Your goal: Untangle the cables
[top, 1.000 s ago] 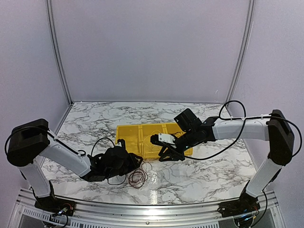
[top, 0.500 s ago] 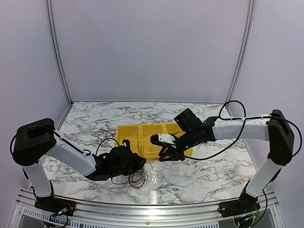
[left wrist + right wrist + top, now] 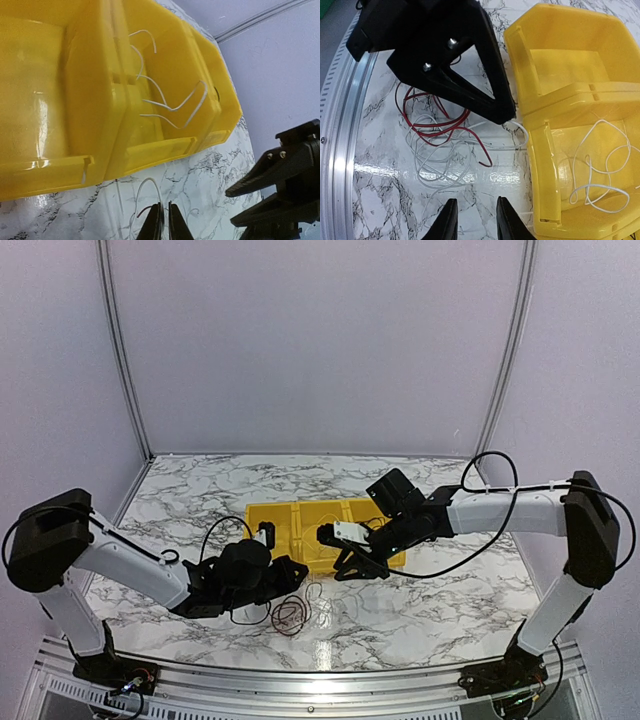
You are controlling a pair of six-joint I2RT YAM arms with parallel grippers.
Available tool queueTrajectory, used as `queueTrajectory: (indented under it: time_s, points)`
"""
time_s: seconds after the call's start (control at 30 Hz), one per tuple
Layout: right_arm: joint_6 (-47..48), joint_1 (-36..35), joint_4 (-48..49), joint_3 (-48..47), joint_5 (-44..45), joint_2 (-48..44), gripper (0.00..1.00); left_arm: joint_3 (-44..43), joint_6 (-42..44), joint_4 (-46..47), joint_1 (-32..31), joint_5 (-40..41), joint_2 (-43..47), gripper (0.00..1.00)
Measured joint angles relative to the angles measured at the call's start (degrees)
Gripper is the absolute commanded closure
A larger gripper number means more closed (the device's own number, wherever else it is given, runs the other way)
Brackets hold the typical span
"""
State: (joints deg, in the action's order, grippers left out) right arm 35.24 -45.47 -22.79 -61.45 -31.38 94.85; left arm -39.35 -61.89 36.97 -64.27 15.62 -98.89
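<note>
The cables are a small tangle of red wire [image 3: 437, 120] and white wire [image 3: 440, 165] on the marble, in front of the yellow bin [image 3: 555, 95]; the tangle shows in the top view [image 3: 292, 612]. My left gripper [image 3: 165, 222] is shut on a white wire loop [image 3: 145, 181] just off the bin's front wall [image 3: 85, 100], low over the table. In the top view it [image 3: 296, 568] sits left of my right gripper [image 3: 345, 565]. My right gripper [image 3: 475, 220] is open and empty, above the marble beside the tangle. More white wire [image 3: 600, 170] lies inside the bin's middle compartment.
The yellow bin [image 3: 262, 508] has three compartments and stands mid-table. My left gripper's black body [image 3: 445, 55] fills the top of the right wrist view, over the tangle. The table's metal front rail [image 3: 340, 150] runs along the left there. Walls enclose the back and sides.
My left arm has swung and its gripper has shifted slightly right and toward the bin. My right arm has not moved.
</note>
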Motion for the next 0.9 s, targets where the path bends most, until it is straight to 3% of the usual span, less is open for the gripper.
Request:
queueTrajectory:
  time_s: [0.23, 0.47, 0.7, 0.9]
  points:
    - [-0.11, -0.07, -0.07, 0.0, -2.97, 0.02, 0.6, 0.98, 7.5, -0.11, -2.45, 0.52, 6.67, 1.0]
    - [-2.58, -0.61, 0.92, 0.22, -4.59, 0.07, 0.58, 0.92, 11.61, -2.01, -4.42, 2.4, 14.19, 0.99]
    - [-4.28, -0.66, 2.23, 0.22, -4.52, 0.7, 0.6, 0.2, 6.34, -14.4, -4.79, 7.82, 16.83, 0.64]
    - [-4.39, -0.66, 2.19, 0.22, -4.52, 2.29, 0.6, -1.75, 3.13, -21.81, -4.68, 7.19, 9.51, 0.54]
